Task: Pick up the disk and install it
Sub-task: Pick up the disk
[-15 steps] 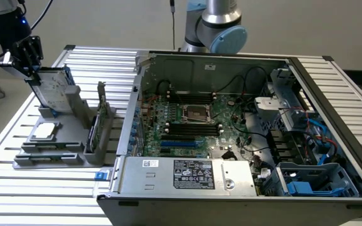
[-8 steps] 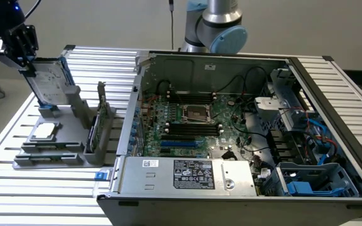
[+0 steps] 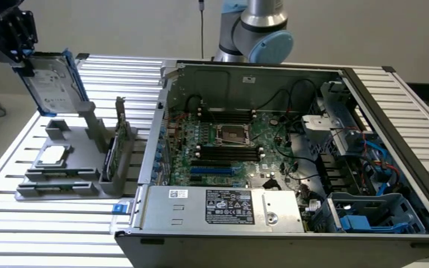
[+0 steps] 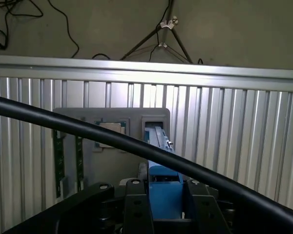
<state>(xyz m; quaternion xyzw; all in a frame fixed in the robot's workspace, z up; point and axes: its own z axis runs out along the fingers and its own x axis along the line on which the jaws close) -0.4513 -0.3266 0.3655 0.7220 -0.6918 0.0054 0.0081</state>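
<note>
The disk point(image 3: 51, 84), a silver-grey hard drive in a blue rail frame, hangs on edge in the air at the exterior view's upper left. My gripper point(image 3: 27, 62) is shut on its top end, and it is held above the grey fixture point(image 3: 58, 167) on the slatted table. In the wrist view the blue frame of the disk point(image 4: 164, 192) sits clamped between my black fingers point(image 4: 136, 207), with my gripper point(image 4: 164, 209) high over the fixture point(image 4: 136, 117). The slot of the fixture directly below stands vacant.
The fixture also carries a small silver chip point(image 3: 54, 156) and a green circuit card point(image 3: 114, 153) standing on edge. The open computer case point(image 3: 393, 128) lies to the exterior view's right, with its motherboard point(image 3: 229, 145) and a blue-lined drive bay point(image 3: 367, 218). A black cable point(image 4: 112, 139) crosses the wrist view.
</note>
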